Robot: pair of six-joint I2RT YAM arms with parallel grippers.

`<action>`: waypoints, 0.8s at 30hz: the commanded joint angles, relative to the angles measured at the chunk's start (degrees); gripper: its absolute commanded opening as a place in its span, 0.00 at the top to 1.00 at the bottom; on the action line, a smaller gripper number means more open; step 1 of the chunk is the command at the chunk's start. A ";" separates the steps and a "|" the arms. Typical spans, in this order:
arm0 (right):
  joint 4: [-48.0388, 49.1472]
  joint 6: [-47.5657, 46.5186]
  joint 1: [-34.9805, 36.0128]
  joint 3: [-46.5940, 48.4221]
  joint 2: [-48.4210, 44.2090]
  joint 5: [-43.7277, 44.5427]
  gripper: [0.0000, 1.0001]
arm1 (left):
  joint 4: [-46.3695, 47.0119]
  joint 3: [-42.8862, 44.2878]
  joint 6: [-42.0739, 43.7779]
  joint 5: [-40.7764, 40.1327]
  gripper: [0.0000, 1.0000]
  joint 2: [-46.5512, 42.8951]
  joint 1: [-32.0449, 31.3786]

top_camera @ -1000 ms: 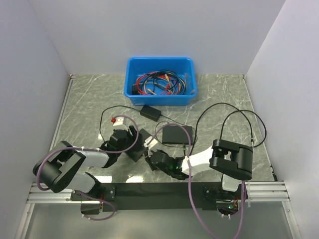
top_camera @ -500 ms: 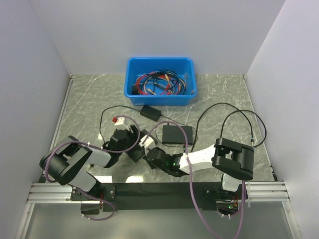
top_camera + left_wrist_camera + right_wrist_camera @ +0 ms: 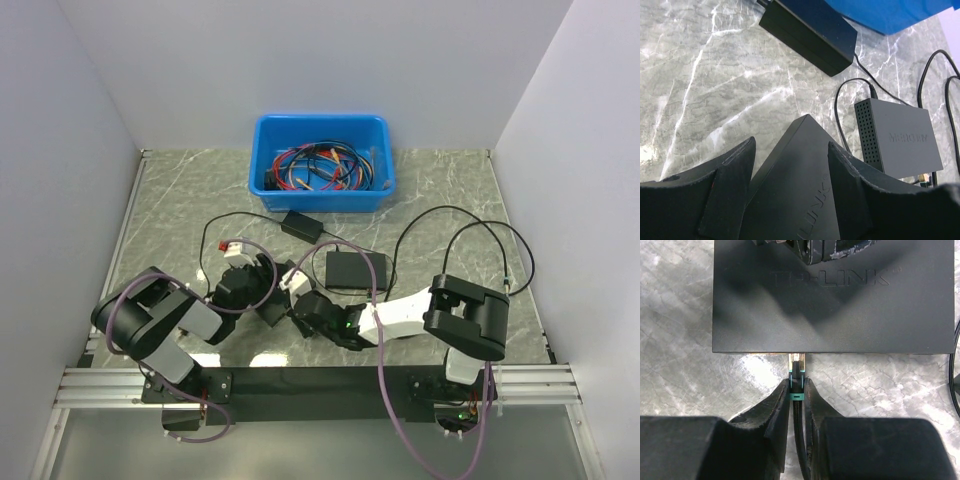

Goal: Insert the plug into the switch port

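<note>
R gripper (image 3: 797, 386) pinched tight on the plug (image 3: 797, 371): small black connector, teal band round it, brass-coloured tip poking fwd. The thin black cable (image 3: 799, 440) trails back btwn the fingers (image 3: 775, 410). The tip's right at the near edge of the switch (image 3: 830, 315), lined up w/ the port, connector body outside. Switch is flat and black, TP-LINK lettering on top. L gripper (image 3: 791, 150) is part open astride a corner of the switch, one jaw each side. Grey vented box (image 3: 897, 135) sits just beyond.
</note>
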 commanded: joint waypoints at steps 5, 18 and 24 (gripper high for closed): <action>13.50 -0.18 -4.51 8.46 -0.15 3.61 1.00 | -9.71 -4.18 -9.51 16.69 0.36 6.81 -6.07; 13.93 -1.59 -6.62 15.50 -0.15 1.68 1.00 | -5.84 -6.46 -11.88 15.73 0.36 8.92 -8.53; 14.46 -1.77 -7.06 17.96 -0.59 0.45 1.00 | -3.29 -6.55 -12.67 16.08 0.36 11.56 -9.23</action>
